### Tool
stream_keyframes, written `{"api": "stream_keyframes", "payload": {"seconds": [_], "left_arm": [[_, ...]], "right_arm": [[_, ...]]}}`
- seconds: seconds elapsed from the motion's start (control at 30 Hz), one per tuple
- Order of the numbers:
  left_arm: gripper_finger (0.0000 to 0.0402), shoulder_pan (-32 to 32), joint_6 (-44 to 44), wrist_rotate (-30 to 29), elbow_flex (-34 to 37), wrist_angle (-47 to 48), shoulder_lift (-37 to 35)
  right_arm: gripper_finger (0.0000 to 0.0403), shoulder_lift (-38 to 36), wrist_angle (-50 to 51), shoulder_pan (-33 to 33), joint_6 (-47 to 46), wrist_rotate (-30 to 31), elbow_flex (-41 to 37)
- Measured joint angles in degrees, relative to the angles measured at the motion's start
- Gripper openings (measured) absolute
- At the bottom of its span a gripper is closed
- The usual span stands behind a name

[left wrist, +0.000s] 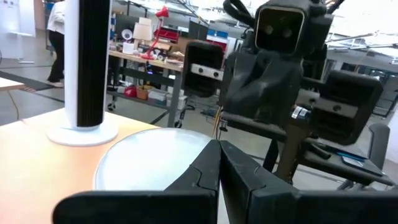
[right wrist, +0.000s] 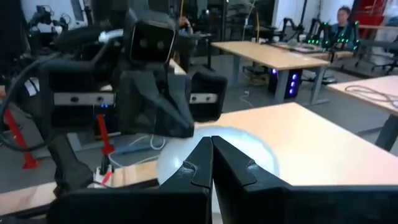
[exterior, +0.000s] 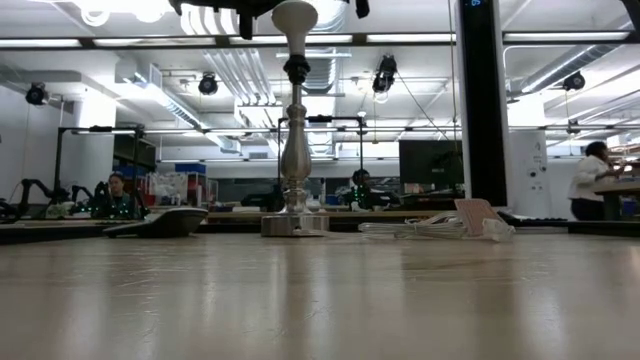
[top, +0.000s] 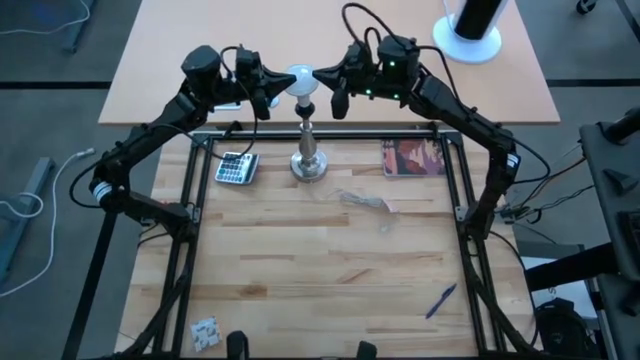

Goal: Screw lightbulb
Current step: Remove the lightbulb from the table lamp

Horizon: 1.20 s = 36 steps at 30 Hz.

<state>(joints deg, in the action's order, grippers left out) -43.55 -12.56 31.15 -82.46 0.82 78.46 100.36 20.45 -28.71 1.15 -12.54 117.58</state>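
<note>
Both claws, the left gripper [top: 284,85] and right gripper [top: 318,76], pressed closed fingertips against the lightbulb [top: 301,79] atop its stand [top: 309,150]; its smooth, fragile glass seemingly demanded a gentle hold.

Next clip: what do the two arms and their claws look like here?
Both arms are dark, jointed, with black cables looped over the wrists. The left claw and right claw end in tapered black fingers. Green lights glow on the right wrist; a boxy camera housing sits on each.
</note>
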Motion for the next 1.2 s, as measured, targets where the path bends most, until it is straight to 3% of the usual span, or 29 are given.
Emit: {"api": "stream_keyframes", "payload": {"seconds": [1.2], "left_arm": [[0.0, 1.72, -1.91, 0.66, -1.51, -5.73, -0.68]], "right_arm": [[0.0, 2.14, 2.38, -0.7, 4.46, 3.56, -1.77]]}}
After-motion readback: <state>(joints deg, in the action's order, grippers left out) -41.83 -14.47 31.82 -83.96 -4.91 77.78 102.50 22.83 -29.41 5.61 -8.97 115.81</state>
